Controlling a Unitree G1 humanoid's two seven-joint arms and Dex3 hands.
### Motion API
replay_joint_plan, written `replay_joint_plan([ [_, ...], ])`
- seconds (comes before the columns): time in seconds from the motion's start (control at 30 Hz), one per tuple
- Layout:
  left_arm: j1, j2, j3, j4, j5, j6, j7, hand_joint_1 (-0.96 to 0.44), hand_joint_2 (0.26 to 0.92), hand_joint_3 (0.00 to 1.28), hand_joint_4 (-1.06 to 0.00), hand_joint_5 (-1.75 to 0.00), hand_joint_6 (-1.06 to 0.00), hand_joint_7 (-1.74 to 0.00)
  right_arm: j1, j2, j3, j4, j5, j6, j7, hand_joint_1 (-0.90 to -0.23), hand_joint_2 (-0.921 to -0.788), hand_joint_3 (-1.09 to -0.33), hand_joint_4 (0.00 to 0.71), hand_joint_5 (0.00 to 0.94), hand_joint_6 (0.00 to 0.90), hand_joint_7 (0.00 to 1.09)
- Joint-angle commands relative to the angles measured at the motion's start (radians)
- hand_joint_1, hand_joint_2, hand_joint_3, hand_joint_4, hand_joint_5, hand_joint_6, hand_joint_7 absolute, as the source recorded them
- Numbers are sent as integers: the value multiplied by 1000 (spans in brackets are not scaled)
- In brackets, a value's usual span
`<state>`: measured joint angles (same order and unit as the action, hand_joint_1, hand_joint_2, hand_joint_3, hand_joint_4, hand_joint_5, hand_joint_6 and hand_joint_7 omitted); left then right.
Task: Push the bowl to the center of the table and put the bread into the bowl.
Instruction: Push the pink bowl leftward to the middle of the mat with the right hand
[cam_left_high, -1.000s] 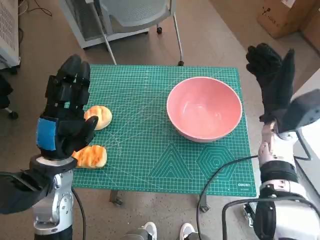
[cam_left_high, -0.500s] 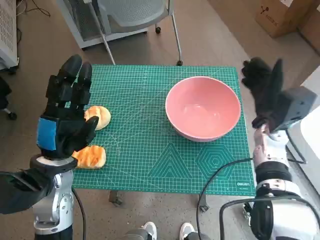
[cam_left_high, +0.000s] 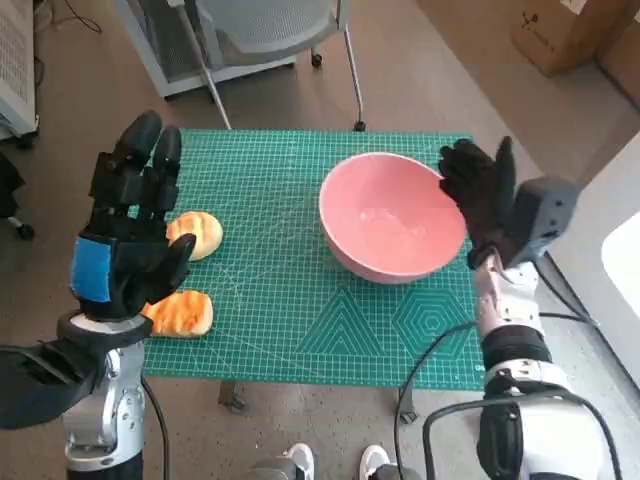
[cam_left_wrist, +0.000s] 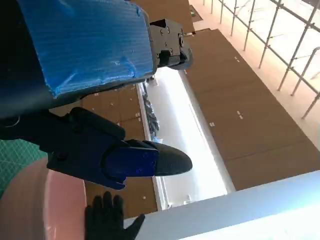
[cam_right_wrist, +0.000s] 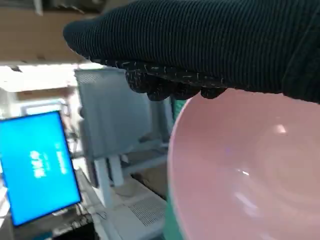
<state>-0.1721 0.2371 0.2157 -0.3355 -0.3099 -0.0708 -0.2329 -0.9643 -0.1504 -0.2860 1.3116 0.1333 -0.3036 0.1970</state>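
Bowl near mat's right edge, right hand spread flat against its rim; left hand open, raised.

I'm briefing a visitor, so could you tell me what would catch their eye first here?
The pink bowl on the green mat's right half, with the gloved right hand against its outer rim. Near the mat's left edge lie two bread rolls, beneath the raised, open left hand.

A green cutting mat covers the counter. Beyond it stands a grey chair; a cardboard box sits on the floor, and a blue screen glows nearby.
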Motion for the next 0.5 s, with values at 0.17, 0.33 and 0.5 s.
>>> replay_joint_plan([
  [0.17, 20, 16, 8, -38, 23, 14, 13, -659, 921, 311, -46, 0, 1, -437, 26, 53, -7, 20, -1, 43, 15, -584, -921, -854, 94, 27, 279, 30],
  [0.33, 27, 17, 11, -48, 27, 22, 18, -656, 921, 312, -45, 0, 1, -437, 14, 74, -9, 18, -4, 42, 23, -577, -921, -843, 86, 20, 275, 29],
  [0.5, 35, 14, 13, -59, 24, 29, 19, -651, 921, 313, -44, 0, 1, -436, 0, 92, -10, 18, -4, 45, 34, -568, -921, -840, 73, 10, 281, 31],
])
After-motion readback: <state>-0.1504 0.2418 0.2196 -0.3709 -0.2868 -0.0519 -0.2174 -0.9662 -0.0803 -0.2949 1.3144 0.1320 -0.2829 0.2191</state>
